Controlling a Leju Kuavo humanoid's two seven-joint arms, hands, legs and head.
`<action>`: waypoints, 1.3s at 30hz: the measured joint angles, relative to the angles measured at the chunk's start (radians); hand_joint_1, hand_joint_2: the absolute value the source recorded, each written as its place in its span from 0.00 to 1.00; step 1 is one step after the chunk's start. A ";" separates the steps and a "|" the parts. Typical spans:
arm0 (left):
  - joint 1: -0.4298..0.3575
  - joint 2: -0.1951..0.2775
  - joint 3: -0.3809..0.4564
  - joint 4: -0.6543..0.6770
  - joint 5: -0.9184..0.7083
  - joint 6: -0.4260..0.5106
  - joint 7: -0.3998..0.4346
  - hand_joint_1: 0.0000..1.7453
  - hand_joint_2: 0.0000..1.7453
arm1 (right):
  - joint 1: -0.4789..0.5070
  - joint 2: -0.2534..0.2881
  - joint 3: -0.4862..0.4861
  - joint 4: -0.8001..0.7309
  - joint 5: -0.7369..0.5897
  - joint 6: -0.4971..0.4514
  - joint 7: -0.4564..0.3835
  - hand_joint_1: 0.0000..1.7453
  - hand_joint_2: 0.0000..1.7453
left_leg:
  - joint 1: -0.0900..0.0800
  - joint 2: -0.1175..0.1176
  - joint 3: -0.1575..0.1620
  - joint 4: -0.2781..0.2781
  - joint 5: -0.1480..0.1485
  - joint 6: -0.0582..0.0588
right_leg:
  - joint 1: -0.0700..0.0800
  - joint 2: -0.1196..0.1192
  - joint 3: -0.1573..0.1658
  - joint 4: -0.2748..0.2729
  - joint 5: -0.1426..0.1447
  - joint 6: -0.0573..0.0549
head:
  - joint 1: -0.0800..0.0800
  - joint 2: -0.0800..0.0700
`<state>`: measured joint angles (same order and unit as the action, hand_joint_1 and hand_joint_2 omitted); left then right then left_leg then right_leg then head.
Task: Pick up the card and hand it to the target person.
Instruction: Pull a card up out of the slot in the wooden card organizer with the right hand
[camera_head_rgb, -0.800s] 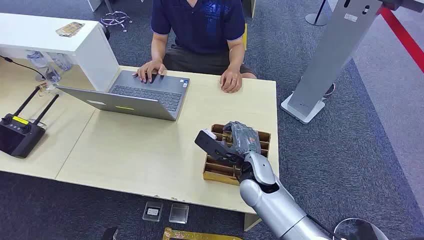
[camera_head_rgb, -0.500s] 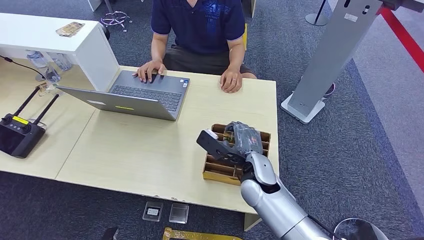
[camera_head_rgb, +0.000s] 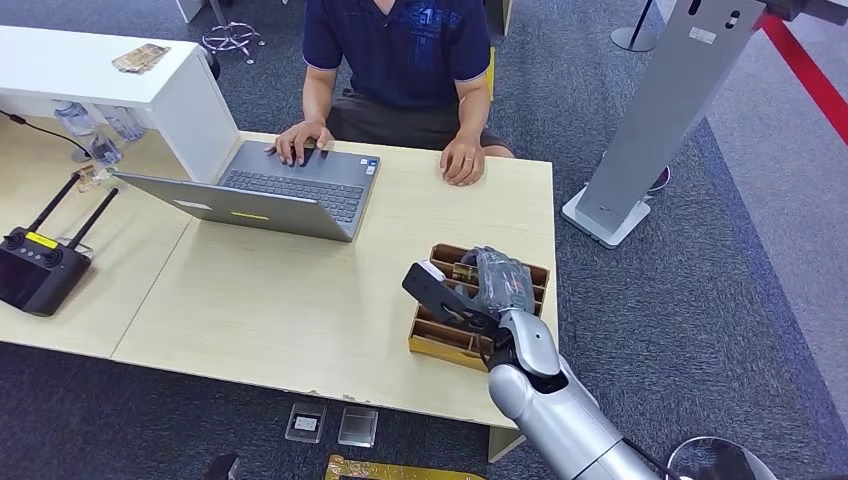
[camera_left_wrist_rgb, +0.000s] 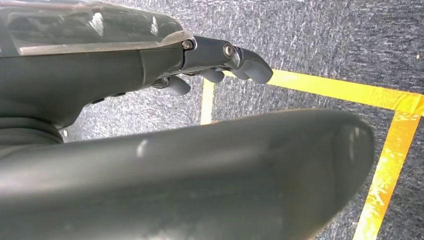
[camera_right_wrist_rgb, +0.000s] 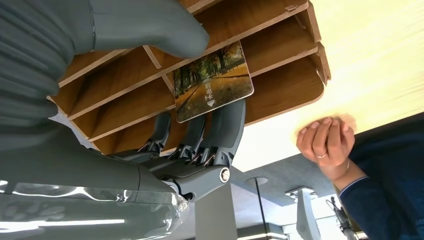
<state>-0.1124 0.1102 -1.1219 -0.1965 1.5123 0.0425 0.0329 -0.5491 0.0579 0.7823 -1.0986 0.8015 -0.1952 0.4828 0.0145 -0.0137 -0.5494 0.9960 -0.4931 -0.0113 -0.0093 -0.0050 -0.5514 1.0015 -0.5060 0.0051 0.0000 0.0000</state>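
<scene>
At the near right corner of the light wooden surface (camera_head_rgb: 300, 290) stands a brown slotted card holder (camera_head_rgb: 440, 335), with the right hand (camera_head_rgb: 470, 285) poised over it. Seen from the right wrist, the card (camera_right_wrist_rgb: 212, 82), printed with an autumn avenue of trees, still sits in the holder, the thick grey thumb apart from it above and the dark fingers (camera_right_wrist_rgb: 222, 125) at its lower edge, its far end lying against the wooden dividers of the holder (camera_right_wrist_rgb: 280, 55). Across the surface, on the far side, sits a person (camera_head_rgb: 400, 60) in a dark blue shirt, one hand on the keyboard of an open grey laptop (camera_head_rgb: 270, 190), the other hand (camera_head_rgb: 463, 162) resting loosely closed on the surface just beyond the holder. A black controller with two antennas (camera_head_rgb: 40, 265) lies at the far left. From the left wrist, the left hand (camera_left_wrist_rgb: 220, 60) hangs over grey carpet with yellow tape lines (camera_left_wrist_rgb: 380, 95), fingers loosely curled, holding nothing.
</scene>
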 joint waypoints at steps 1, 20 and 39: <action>0.000 0.001 -0.001 0.000 0.000 -0.001 0.000 0.00 0.00 | 0.002 -0.001 -0.002 -0.003 0.002 -0.001 0.002 0.50 1.00 | 0.000 0.000 0.000 0.000 0.000 0.000 | 0.000 0.000 0.000 0.000 0.000 0.000 | 0.000 0.000; -0.001 0.000 -0.005 0.001 -0.001 -0.004 0.000 0.00 0.00 | 0.000 -0.005 -0.011 -0.002 0.009 0.004 0.002 0.81 1.00 | 0.000 0.000 0.000 0.000 0.000 0.000 | 0.000 0.001 0.000 0.000 0.000 0.000 | 0.000 0.000; 0.002 0.001 0.027 0.001 0.028 0.023 -0.010 0.00 0.00 | 0.021 -0.035 -0.001 -0.280 -0.004 -0.002 -0.067 0.78 1.00 | 0.000 0.001 -0.002 0.002 -0.001 0.000 | 0.000 0.001 -0.003 0.002 0.000 0.000 | 0.000 0.000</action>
<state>-0.1099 0.1113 -1.0954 -0.1958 1.5403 0.0650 0.0233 -0.5279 0.0233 0.7814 -1.3783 0.7980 -0.1977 0.4160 0.0145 -0.0126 -0.5515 0.9979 -0.4938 -0.0114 -0.0094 -0.0037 -0.5540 1.0035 -0.5064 0.0051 0.0000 0.0000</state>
